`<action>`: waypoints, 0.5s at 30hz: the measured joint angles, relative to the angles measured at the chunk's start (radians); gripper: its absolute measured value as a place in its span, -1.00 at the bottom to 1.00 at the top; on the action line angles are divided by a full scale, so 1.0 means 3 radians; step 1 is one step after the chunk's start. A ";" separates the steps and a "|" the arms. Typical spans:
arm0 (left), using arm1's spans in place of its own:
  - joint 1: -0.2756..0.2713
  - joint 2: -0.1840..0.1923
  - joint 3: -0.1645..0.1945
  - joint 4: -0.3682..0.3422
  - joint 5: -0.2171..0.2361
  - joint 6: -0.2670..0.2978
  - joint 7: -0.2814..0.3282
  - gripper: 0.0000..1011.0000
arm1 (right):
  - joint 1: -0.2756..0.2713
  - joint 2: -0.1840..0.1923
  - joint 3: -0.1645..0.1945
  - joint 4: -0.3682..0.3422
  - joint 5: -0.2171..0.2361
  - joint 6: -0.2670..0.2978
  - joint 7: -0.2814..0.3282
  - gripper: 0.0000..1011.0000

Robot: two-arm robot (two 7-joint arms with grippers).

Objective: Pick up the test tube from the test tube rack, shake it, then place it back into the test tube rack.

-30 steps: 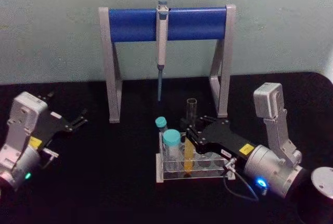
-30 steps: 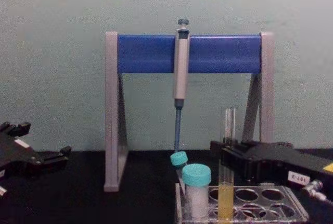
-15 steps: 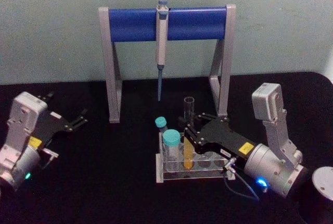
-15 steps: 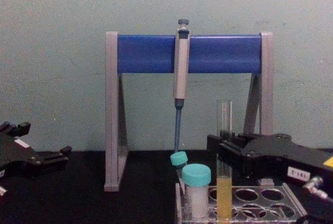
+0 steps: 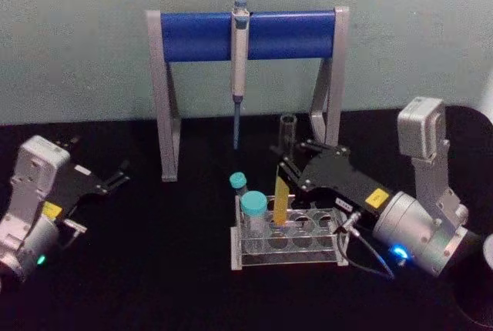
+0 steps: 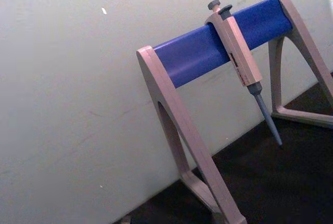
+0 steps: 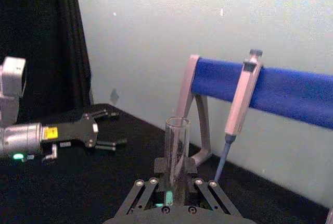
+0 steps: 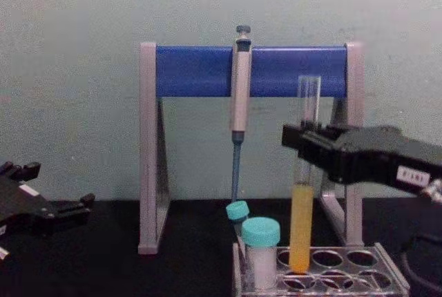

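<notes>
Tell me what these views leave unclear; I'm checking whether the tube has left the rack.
- Chest view: test tube's tip sits level with the test tube rack's top plate; clearance unclear.
- Right wrist view: right gripper hides the tube's lower part.
- Chest view: bottom edge cuts off the rack's base.

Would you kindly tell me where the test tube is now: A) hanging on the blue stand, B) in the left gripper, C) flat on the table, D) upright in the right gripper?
D: the right gripper clamps the test tube upright over the test tube rack.
</notes>
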 joint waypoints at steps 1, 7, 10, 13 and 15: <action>0.0000 0.0000 0.0000 0.0000 0.0000 0.0000 0.0000 0.98 | 0.0000 0.0004 0.0008 -0.0019 0.0005 0.0003 -0.0001 -0.54; 0.0000 0.0000 0.0000 0.0000 0.0000 0.0000 0.0000 0.98 | 0.0040 0.0014 0.0038 -0.0071 0.0015 0.0024 -0.0021 -0.54; 0.0000 0.0000 0.0000 0.0000 0.0000 0.0000 0.0000 0.98 | 0.0096 0.0008 0.0048 -0.0074 0.0013 0.0035 -0.0034 -0.54; 0.0000 0.0000 0.0000 0.0000 0.0000 0.0000 0.0000 0.98 | 0.0145 -0.0002 0.0052 -0.0052 0.0012 0.0041 -0.0046 -0.54; 0.0000 0.0000 0.0000 0.0000 0.0000 0.0000 0.0000 0.98 | 0.0166 -0.0007 0.0055 -0.0039 0.0009 0.0044 -0.0052 -0.54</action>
